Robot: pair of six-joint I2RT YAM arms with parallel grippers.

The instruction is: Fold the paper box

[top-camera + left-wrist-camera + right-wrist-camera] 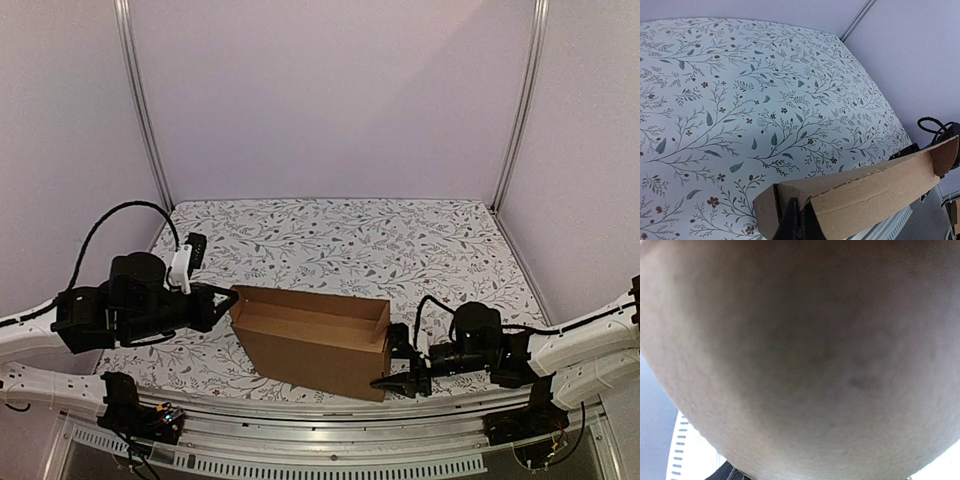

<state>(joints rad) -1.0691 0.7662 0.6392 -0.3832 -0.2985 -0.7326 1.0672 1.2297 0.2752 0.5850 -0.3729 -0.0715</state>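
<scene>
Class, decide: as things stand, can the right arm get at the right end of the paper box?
Probably yes: the right end effector sits right at the paper box's right end, nothing between them, and cardboard fills its wrist view. Whether it grips is unclear.

**A:** what's the table (340,230) look like, anything on it?

**B:** white cloth (740,100) with a leafy twig and tiny flower print over the whole top. only thing on it is a plain brown paper box (310,345), open on top, near the front edge, roughly midway across. can't tell if it sits flat tbh
</scene>
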